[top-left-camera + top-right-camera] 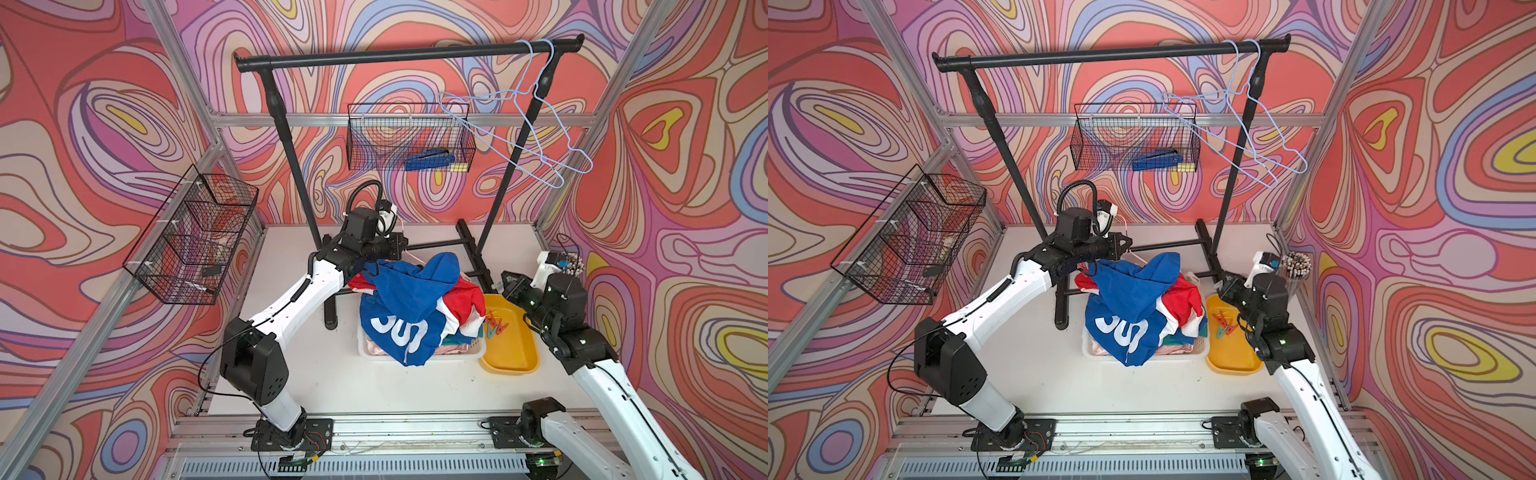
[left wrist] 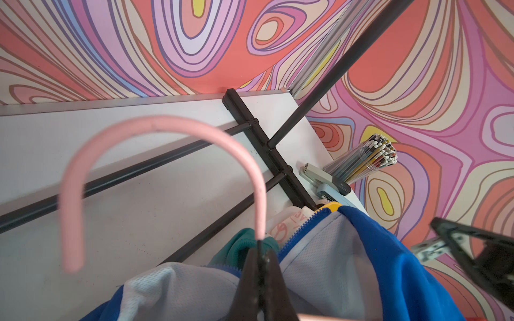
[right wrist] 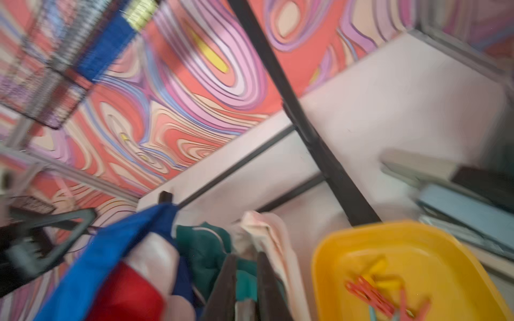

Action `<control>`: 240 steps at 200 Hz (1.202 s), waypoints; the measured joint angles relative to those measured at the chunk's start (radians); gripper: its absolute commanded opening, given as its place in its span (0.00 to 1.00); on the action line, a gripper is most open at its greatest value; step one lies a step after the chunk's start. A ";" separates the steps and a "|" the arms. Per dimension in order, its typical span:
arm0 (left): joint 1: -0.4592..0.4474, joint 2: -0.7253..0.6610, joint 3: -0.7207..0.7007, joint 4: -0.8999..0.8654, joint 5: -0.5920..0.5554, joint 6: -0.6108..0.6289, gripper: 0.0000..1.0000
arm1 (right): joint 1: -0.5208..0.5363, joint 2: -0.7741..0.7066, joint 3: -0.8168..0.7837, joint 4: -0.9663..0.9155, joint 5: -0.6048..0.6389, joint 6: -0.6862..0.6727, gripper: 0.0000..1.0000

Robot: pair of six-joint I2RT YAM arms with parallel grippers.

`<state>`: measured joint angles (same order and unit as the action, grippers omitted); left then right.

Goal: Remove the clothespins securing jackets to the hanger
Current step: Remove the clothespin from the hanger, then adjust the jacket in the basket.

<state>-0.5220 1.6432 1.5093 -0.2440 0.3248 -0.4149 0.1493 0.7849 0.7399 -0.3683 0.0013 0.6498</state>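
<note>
**Top views.** In both top views we find the jackets [image 1: 415, 299] [image 1: 1133, 299] heaped in a white basket [image 1: 465, 355] at mid-table, with the blue hooded jacket uppermost. The clothespins [image 1: 496, 326] [image 1: 1225, 325] lie loose in a yellow tray [image 1: 511, 353] just beside the basket. The left gripper [image 1: 401, 245] [image 1: 1126, 242] sits over the far edge of the heap, below the bar of the black rack [image 1: 407, 54]. The right gripper [image 1: 509, 284] hangs over the far end of the tray, and we cannot make out its jaws here.

**Left wrist view.** The left gripper [image 2: 260, 247] is fully closed on the neck of the pink hanger [image 2: 155, 127], whose hook curves free above the table. The blue hooded jacket [image 2: 389, 264], teal jacket [image 2: 242, 246] and pale pink jacket [image 2: 289, 222] bunch directly at the grip.

**Right wrist view.** This view is blurred. The right gripper [image 3: 247, 261] shows its fingers [image 3: 229, 280] close together with a narrow gap between them. We cannot tell whether anything is held. Teal and pink cloth lies just beyond the fingertips. The clothespins [image 3: 383, 297] rest inside the yellow tray [image 3: 389, 225], apart from the jackets.
</note>
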 measured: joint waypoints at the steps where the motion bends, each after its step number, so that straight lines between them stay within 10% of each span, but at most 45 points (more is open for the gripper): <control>1: 0.000 0.000 0.000 0.000 -0.001 0.000 0.00 | -0.001 -0.002 -0.005 -0.003 0.002 0.002 0.00; 20: -0.016 -0.003 0.001 -0.010 -0.025 0.012 0.00 | -0.014 -0.015 -0.114 -0.056 0.042 0.057 0.00; 45: -0.050 -0.004 0.010 -0.024 -0.051 0.031 0.00 | -0.017 -0.008 -0.196 -0.082 0.070 0.110 0.44; 78: -0.087 -0.004 0.021 -0.033 -0.072 0.049 0.00 | -0.017 0.006 -0.143 -0.082 0.084 0.066 0.57; 161: -0.107 0.016 0.108 -0.098 -0.138 0.067 0.00 | 0.209 -0.043 0.221 -0.096 -0.003 -0.056 0.43; 240: -0.108 0.105 0.199 -0.143 -0.170 0.083 0.00 | 0.378 0.040 0.112 -0.073 -0.190 -0.027 0.28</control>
<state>-0.6296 1.7481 1.7081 -0.3866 0.1547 -0.3321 0.5274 0.8246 0.8516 -0.4412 -0.1886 0.6224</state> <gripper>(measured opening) 0.060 0.287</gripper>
